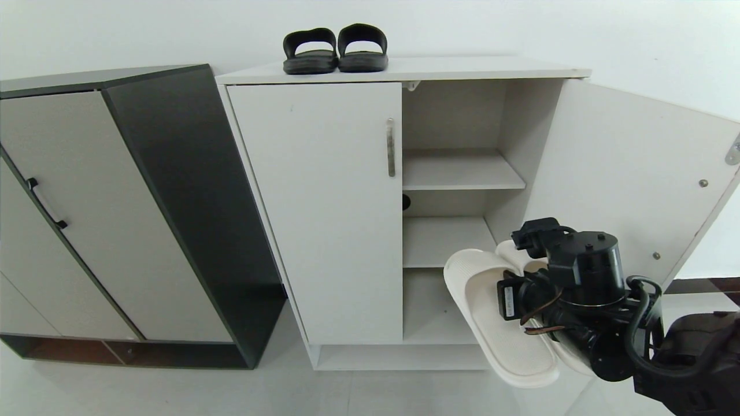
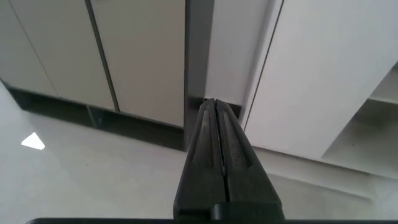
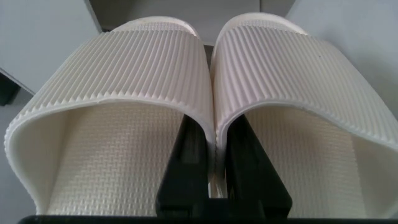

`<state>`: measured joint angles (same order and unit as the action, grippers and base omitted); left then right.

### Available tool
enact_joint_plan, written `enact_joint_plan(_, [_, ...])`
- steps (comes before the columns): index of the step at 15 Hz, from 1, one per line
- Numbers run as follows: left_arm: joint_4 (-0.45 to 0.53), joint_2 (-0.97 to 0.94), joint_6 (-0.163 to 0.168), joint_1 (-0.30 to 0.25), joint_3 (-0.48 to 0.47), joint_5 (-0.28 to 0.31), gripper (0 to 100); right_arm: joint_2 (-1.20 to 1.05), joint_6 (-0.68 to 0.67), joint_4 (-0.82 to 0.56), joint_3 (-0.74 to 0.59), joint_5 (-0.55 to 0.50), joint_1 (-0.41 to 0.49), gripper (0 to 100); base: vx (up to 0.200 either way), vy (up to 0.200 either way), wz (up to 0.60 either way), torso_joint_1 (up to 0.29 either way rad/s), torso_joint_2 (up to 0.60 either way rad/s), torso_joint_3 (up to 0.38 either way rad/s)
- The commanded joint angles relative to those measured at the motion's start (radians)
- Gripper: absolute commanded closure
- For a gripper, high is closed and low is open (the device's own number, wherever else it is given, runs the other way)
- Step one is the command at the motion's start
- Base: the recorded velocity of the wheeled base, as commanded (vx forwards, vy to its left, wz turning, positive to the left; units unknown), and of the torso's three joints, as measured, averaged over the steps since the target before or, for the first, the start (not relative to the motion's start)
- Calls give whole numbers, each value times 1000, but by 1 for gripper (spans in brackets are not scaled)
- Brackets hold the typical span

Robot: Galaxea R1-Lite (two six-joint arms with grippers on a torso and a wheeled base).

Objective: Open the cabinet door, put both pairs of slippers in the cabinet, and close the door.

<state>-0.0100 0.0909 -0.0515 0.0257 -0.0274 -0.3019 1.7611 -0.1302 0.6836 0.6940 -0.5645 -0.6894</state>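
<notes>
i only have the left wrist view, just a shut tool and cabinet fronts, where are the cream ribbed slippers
Observer: The right tool is shut on the pair of cream ribbed foam slippers, in front of the open half of the white wooden cabinet.
Operator: is the door wide open
Observer: Yes, the white right door stands swung wide.
Operator: and the other pair
Observer: The black rubber slippers sit side by side on the cabinet's top.
</notes>
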Motion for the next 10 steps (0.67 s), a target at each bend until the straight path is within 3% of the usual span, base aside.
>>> enact_joint_plan(1, [-7,-91,9,-24,20,-2,100,1,0,2,-2,0,-21,100,0,0,0,0,0,0])
enact_joint_plan(2, [-7,-91,19,-24,20,12,100,0,-2,2,-5,0,-32,100,0,0,0,0,0,0])
enact_joint_plan(3, [-10,-91,67,-24,21,75,100,-3,-2,2,-10,0,-44,100,0,0,0,0,0,0])
enact_joint_plan(4, [-38,-91,87,-24,27,182,100,-3,-3,2,-10,0,-59,100,0,0,0,0,0,0])
enact_joint_plan(6, [21,-89,85,-24,26,353,100,-6,-5,4,-19,0,-82,100,0,0,0,0,0,0])
enact_joint_plan(8, [12,-89,96,-24,27,360,100,-12,-6,22,-22,1,-102,100,0,0,0,0,0,0])
enact_joint_plan(10, [12,-89,67,-24,27,356,100,-8,-12,54,-22,15,-119,100,0,0,0,0,0,0])
